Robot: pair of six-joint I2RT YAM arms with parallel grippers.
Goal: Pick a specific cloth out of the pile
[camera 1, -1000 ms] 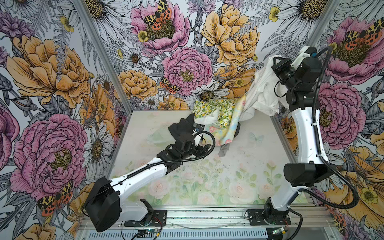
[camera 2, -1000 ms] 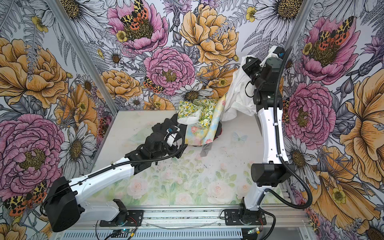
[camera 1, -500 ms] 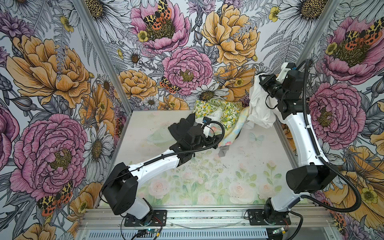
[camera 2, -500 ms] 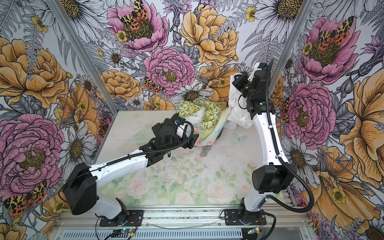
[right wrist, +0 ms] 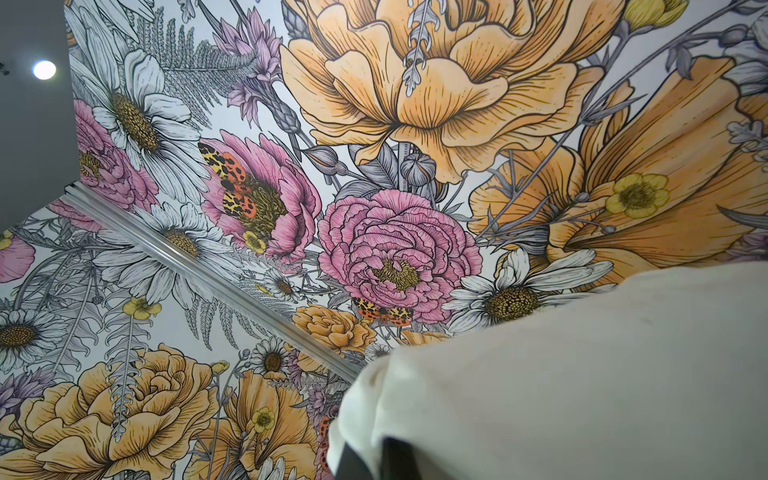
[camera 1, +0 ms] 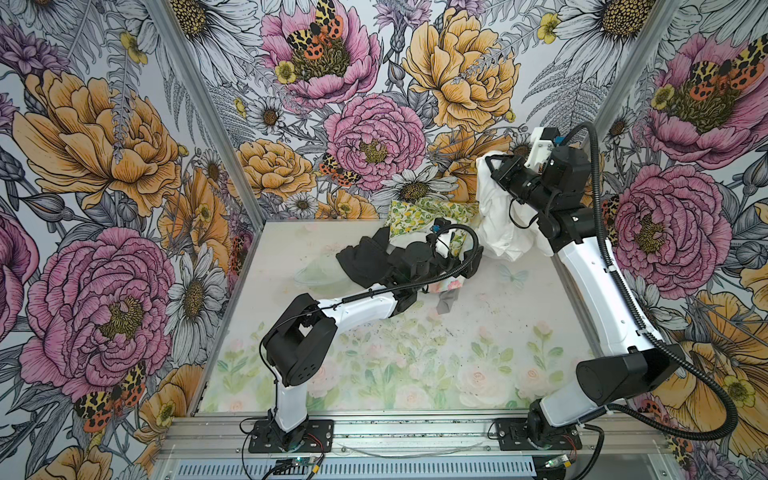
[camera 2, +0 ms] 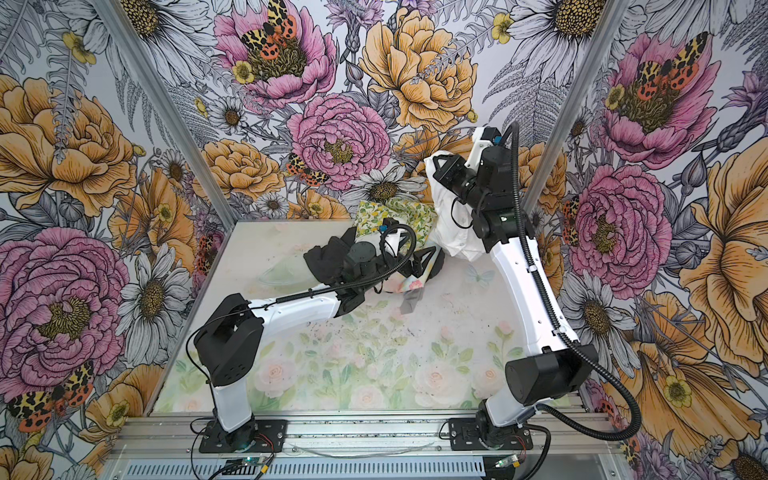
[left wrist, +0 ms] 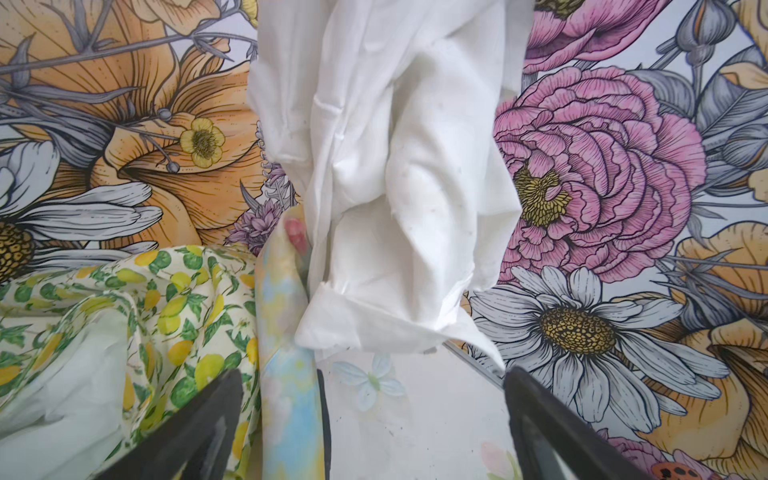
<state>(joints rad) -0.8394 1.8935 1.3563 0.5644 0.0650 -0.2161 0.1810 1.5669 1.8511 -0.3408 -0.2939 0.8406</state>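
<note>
Pile point(camera 1: 419, 212) of printed and black cloths, heaped at the back of the table point(camera 1: 415, 353). White cloth point(camera 1: 505, 232) hangs bunched beside it from your right gripper point(camera 1: 492, 163), clamped shut on its top. Its hem touches the floral strip point(left wrist: 286, 374), so lifting may drag that along. Your left gripper point(left wrist: 374, 374) gapes wide, empty.

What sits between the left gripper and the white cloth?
Left wrist view: only bare table between the open left gripper and the hanging white cloth; the pastel floral cloth edges in alongside.
</note>
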